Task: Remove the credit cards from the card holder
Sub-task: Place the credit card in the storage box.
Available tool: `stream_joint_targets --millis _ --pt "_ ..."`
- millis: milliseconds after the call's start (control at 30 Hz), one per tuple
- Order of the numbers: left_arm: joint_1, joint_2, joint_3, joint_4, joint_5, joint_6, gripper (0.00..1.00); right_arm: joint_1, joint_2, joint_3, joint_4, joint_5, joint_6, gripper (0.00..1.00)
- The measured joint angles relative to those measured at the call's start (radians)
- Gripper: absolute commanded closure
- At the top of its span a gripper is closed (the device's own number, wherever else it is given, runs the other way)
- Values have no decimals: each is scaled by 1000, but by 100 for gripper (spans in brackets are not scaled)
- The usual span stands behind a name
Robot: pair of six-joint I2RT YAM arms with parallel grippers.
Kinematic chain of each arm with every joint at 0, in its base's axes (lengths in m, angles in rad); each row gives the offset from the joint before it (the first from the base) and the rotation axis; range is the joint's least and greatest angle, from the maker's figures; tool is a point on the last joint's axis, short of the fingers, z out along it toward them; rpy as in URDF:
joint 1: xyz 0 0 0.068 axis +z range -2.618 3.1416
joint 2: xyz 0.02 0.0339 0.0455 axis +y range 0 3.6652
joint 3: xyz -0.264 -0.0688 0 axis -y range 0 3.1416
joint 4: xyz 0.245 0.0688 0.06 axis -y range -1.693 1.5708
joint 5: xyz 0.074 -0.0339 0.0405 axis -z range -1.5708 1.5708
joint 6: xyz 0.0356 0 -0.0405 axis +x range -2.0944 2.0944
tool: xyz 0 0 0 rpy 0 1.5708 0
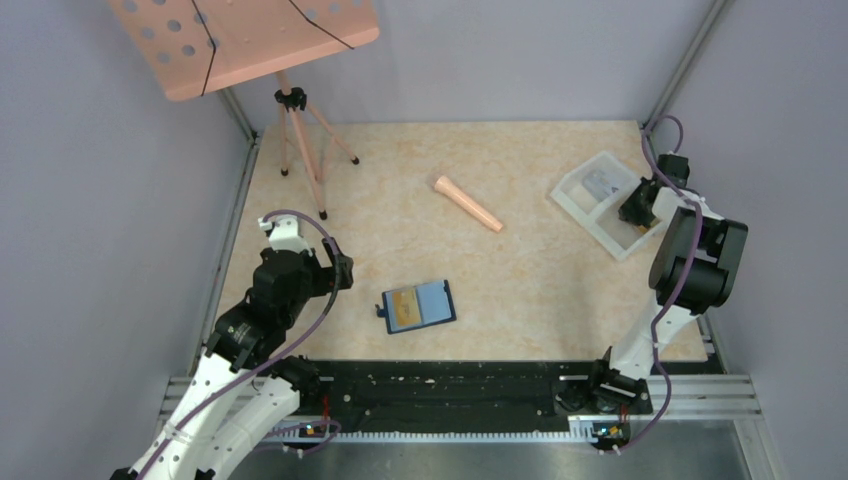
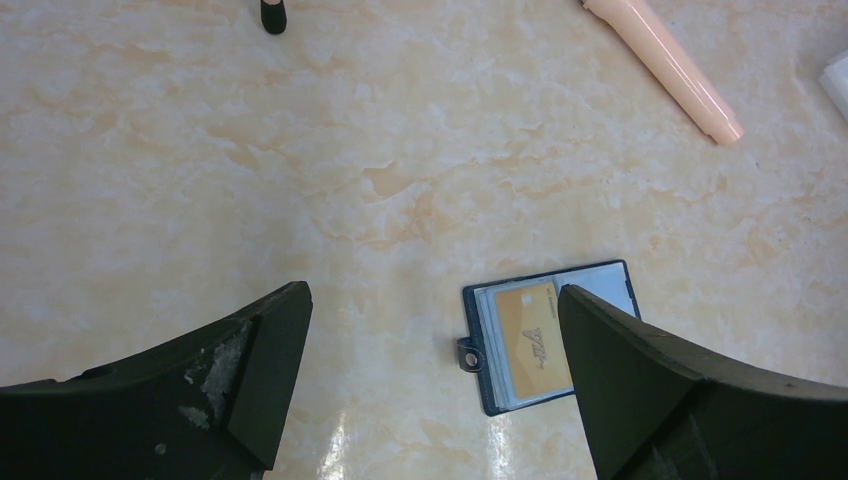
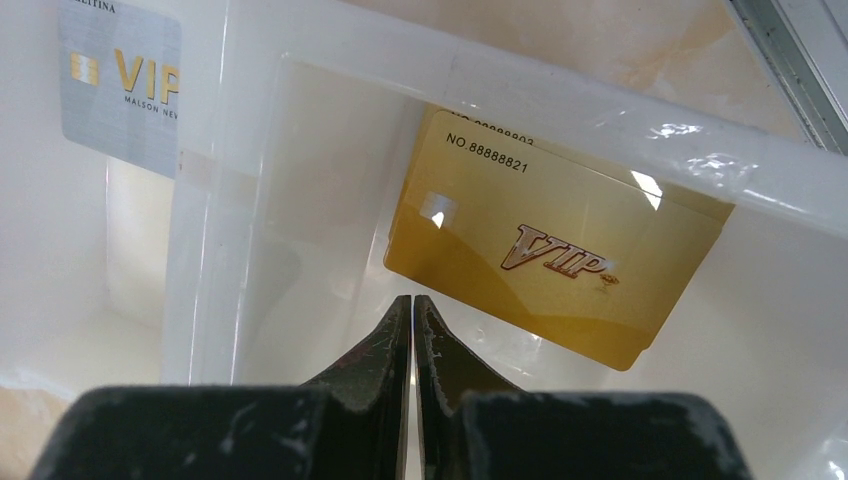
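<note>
At lower centre, top view, the card holder (image 1: 436, 302) lies open, one gold card (image 1: 403, 309) left inside; other credit cards (image 3: 555, 250) rest in the tray (image 3: 520, 100). Left gripper (image 2: 432, 305) wide; right gripper (image 3: 412, 305) closed, empty.

Bare tabletop (image 1: 540, 300) rings the open card holder (image 1: 419, 306) on all sides, leaving room to reach it from above. A peach tube (image 1: 467, 203) lies well beyond; a tripod stand (image 1: 290, 100) fills the far-left corner, a white tray (image 1: 580, 212) the far right.
</note>
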Motion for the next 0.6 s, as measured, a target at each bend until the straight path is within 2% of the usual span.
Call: stream_joint_targets --millis 600 --pt "0 1 0 0 0 0 1 2 10 35 -23 74 -34 97"
